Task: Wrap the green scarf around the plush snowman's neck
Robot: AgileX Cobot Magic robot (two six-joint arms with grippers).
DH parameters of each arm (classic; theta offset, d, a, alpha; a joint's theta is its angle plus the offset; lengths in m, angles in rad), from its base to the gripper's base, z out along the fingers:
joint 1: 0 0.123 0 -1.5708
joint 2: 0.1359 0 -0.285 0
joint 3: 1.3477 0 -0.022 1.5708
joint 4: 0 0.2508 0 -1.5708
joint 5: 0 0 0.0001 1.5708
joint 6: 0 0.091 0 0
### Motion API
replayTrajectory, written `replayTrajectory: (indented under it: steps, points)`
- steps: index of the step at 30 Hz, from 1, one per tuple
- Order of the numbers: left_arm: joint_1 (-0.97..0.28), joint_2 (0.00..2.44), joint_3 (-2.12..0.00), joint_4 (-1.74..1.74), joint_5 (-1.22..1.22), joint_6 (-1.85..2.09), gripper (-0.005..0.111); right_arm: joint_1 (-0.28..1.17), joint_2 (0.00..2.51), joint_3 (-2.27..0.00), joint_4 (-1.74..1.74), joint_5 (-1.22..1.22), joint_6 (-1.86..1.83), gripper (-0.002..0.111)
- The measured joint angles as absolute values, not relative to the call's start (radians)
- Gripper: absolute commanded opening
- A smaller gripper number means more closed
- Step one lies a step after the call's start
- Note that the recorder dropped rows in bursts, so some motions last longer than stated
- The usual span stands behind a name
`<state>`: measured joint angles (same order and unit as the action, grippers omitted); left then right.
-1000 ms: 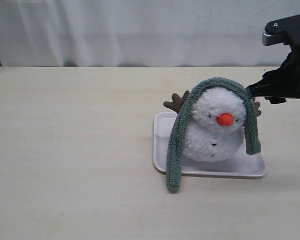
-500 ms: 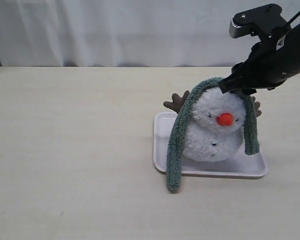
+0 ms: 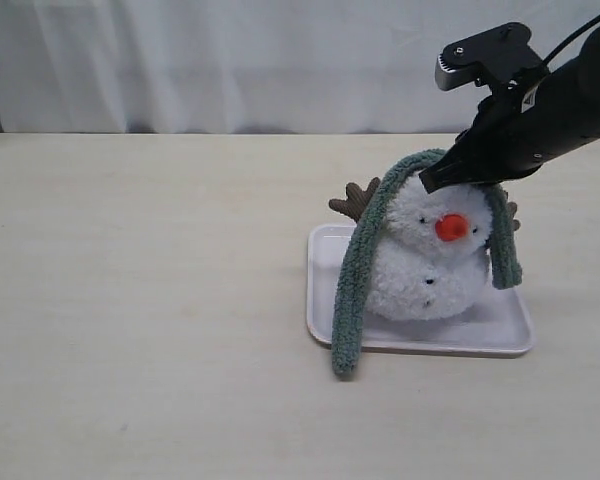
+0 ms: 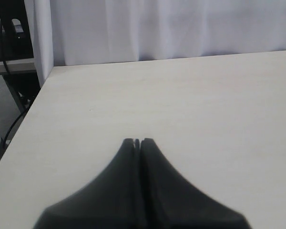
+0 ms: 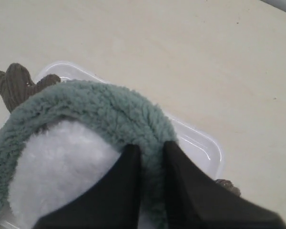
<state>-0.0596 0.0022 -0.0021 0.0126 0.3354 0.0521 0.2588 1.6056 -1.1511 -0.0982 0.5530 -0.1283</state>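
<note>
The right claw has dropped onto the snowman, pinching the green scarf; left claw closed.

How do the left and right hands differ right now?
The left hand is shut on nothing; the right hand pinches the green scarf. The left hand sits over bare table; the right hand is atop the plush snowman. Both are black.
</note>
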Motion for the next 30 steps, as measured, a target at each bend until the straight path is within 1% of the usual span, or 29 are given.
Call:
replayTrajectory:
  steps: [17, 20, 25, 30]
  points:
    - [-0.06, 0.002, -0.002, 0.013, 0.335, 0.052, 0.0, 0.259, 1.506, -1.151, -0.101, 0.535, -0.133, 0.004]
    - [-0.06, 0.002, -0.002, 0.013, 0.335, 0.052, 0.0, 0.259, 1.518, -1.151, -0.157, 0.535, -0.055, 0.004]
    - [-0.06, 0.002, -0.002, 0.013, 0.335, 0.052, 0.0, 0.259, 1.56, -1.151, -0.348, 0.535, 0.18, 0.004]
    - [-0.06, 0.002, -0.002, 0.013, 0.335, 0.052, 0.0, 0.259, 1.606, -1.151, -0.399, 0.535, 0.246, 0.004]
